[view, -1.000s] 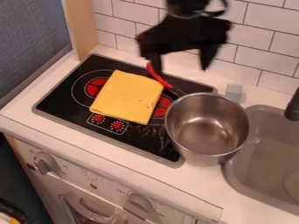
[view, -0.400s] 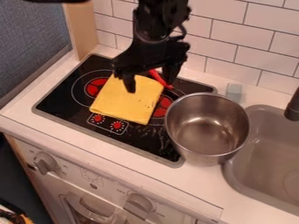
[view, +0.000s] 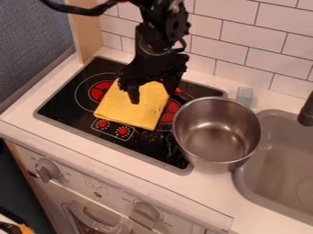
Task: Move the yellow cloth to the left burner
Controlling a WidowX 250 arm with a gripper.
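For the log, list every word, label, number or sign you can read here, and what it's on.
No text can be read.
Oven panel: small faint marks, too blurred to read.
Stovetop: two red dial drawings ringed with small white marks, no legible letters or numbers.
Yellow cloth, pot: no print seen.

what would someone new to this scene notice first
Probably the bright yellow cloth, lying on the black stovetop between the two red-marked burners and partly overlapping them. Just above it hangs the black end effector, its fingers spread apart. The big shiny steel pot also draws the eye, standing at the stovetop's right side, beside the gray sink.
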